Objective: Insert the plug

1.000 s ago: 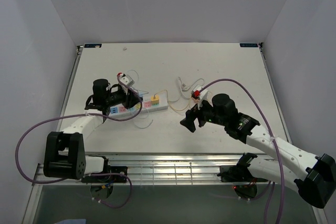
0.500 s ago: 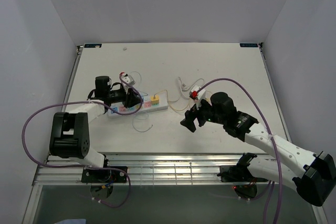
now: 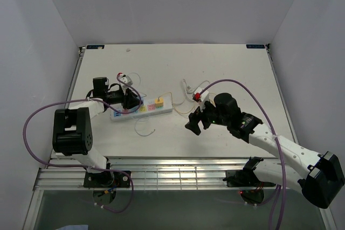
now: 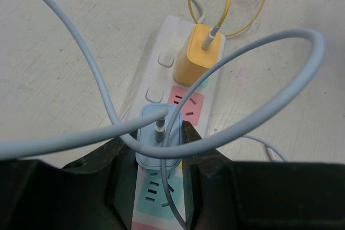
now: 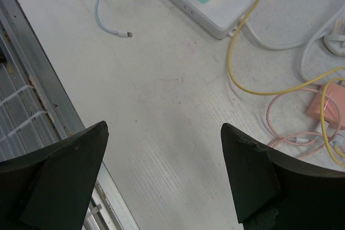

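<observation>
A light blue plug (image 4: 159,138) with a pale blue cable (image 4: 259,117) stands upright on the white power strip (image 4: 161,41), between a pink socket and a teal socket. My left gripper (image 4: 156,145) is shut on it, one finger on each side. I cannot tell how deep its pins sit. A yellow plug (image 4: 205,52) sits in the strip further along. In the top view the left gripper (image 3: 129,102) is over the strip's (image 3: 164,107) left part. My right gripper (image 3: 193,124) hangs open and empty over the bare table, to the right of the strip.
Yellow cable (image 5: 242,63), pink cable and a pink charger (image 5: 326,106) lie to the right of the strip's end (image 5: 226,9). The loose blue cable end (image 5: 116,25) lies in front of the strip. The table's metal front edge (image 5: 32,117) is near.
My left arm has swung further over the table and turned, while its gripper stayed over the strip's left part. The right arm has barely moved.
</observation>
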`<move>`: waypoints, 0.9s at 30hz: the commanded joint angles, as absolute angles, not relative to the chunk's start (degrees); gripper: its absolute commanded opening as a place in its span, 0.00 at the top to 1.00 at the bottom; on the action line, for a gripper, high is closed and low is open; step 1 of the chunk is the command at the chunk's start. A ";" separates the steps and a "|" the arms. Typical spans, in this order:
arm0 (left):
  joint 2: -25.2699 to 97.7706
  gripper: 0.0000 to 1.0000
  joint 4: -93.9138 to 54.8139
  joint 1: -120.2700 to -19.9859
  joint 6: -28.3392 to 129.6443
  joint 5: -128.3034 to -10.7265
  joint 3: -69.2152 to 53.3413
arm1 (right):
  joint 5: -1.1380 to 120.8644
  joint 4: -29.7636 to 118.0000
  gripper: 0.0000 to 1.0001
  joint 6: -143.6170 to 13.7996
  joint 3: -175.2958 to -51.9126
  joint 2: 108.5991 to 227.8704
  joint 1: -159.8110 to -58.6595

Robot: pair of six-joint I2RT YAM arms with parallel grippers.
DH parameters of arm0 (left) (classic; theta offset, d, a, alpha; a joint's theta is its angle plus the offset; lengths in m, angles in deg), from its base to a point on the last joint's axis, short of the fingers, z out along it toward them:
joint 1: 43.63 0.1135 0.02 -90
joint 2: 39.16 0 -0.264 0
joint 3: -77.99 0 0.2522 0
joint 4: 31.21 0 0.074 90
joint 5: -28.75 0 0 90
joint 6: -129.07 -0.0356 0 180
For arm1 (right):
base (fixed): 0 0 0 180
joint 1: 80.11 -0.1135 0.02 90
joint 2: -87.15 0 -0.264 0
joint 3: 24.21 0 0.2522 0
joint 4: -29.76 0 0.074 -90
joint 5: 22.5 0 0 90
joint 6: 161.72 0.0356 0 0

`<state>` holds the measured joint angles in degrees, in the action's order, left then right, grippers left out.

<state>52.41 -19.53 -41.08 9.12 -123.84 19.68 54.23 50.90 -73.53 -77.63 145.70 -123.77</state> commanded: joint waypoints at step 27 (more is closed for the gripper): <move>60.96 1.00 -12.70 -42.22 4.71 -132.01 12.29 | 52.83 50.38 0.10 -75.94 -79.37 144.28 -123.00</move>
<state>61.13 -15.45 -41.91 7.50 -130.20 12.75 53.79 51.05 -74.71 -77.63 145.26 -123.24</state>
